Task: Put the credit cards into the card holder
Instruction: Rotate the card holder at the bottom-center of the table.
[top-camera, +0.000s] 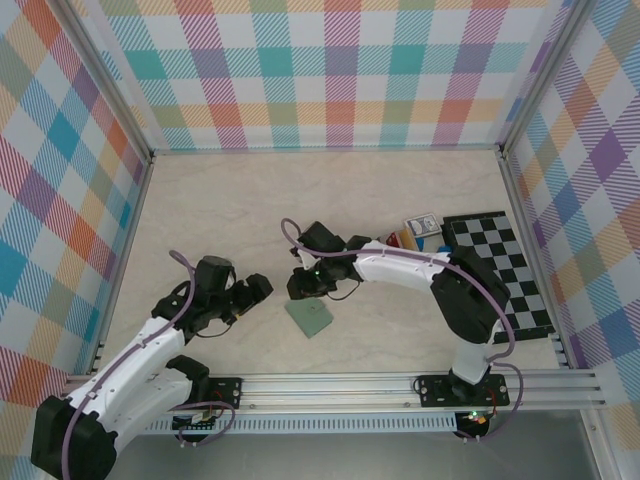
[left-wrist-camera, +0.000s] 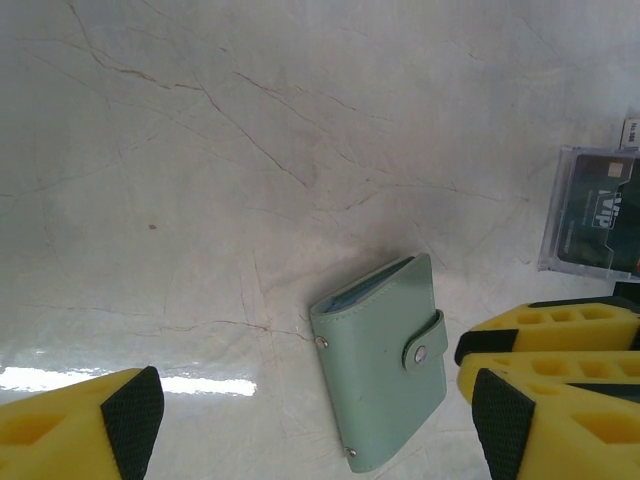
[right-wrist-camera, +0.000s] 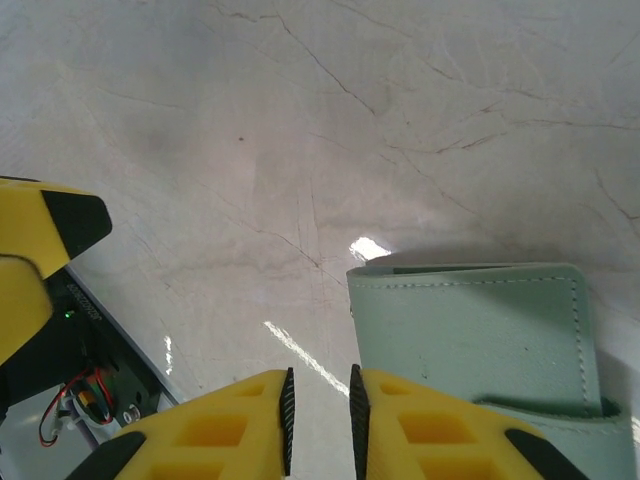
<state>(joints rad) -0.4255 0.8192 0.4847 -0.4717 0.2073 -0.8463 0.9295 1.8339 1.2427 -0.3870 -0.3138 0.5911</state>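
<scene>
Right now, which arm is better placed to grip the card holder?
Left, probably: the left end effector stands open, with the closed card holder lying just ahead of it. The right end effector is nearly shut beside the holder's edge.

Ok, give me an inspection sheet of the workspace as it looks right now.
Surface: pale marbled table, nothing spilled.
Job's things: card holder snapped shut, lying flat; credit cards outside it, near the checkerboard.
Clutter: checkerboard, playing-card pack.
Grippers: left gripper jaws wide open by the holder; right gripper jaws nearly shut, nothing between.
Cables: arm cables looped along both arms.
Surroundings: plaid walls, metal front rail.
</scene>
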